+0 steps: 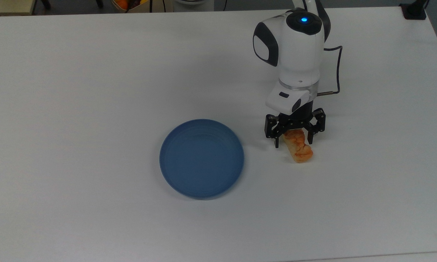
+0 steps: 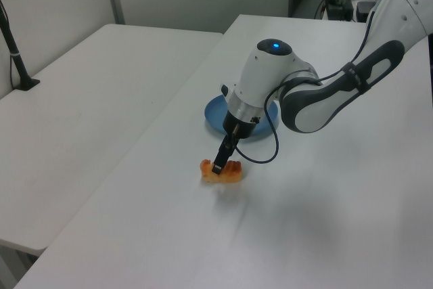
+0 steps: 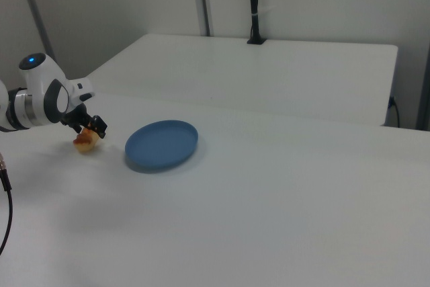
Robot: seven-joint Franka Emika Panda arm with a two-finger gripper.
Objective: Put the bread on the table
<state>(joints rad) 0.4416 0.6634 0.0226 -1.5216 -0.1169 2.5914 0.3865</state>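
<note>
Bread (image 1: 298, 146) lies flat on table (image 1: 94, 72); gripper (image 1: 293, 140) fingers spread, released around it (blue plate (image 1: 201, 158) nearby).

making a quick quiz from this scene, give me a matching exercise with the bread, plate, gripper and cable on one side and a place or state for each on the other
Things:
1. bread
2. blue plate
3. gripper
4. black cable

Places or states:
A. open, straddling one end of the loaf
B. loops out beside the arm's wrist
C. lying flat on the white table, off the plate
D. holds nothing, at the top view's left of the loaf

Pairs: 1-C, 2-D, 3-A, 4-B
</note>
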